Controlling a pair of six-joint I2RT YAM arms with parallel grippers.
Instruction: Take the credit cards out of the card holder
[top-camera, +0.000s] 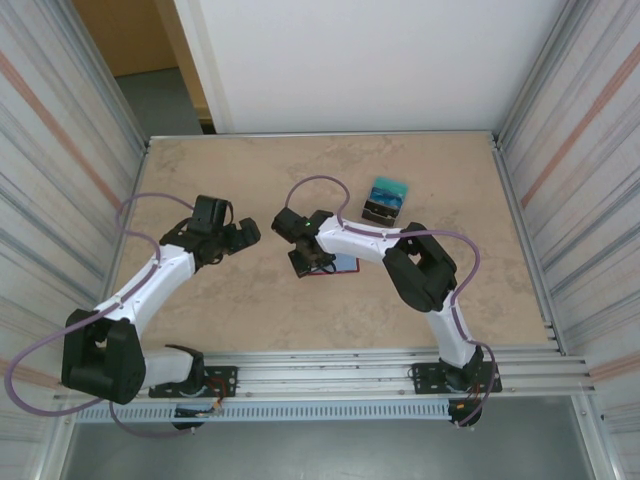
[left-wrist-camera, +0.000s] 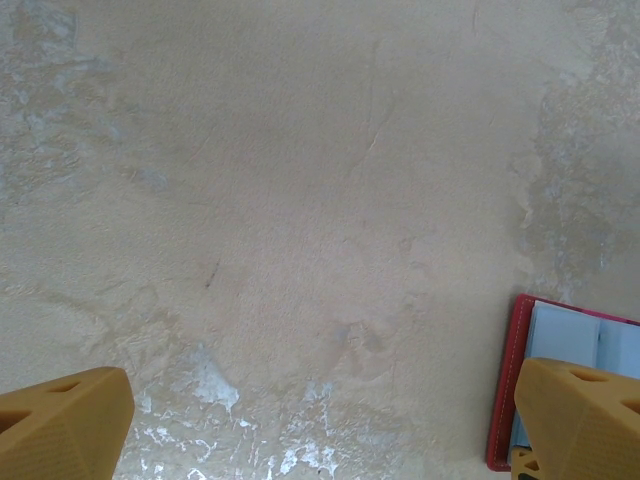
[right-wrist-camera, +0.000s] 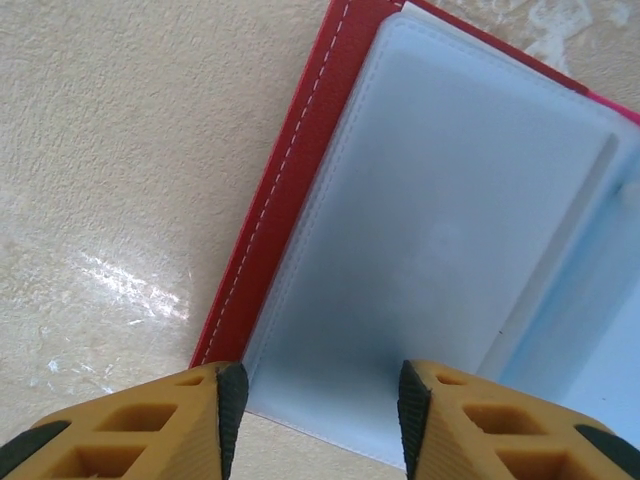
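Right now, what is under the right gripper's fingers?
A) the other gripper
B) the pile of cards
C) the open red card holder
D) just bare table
C: the right wrist view shows the right gripper over the open red card holder, with its pale see-through pockets facing up. The card pile lies apart from it on the table.
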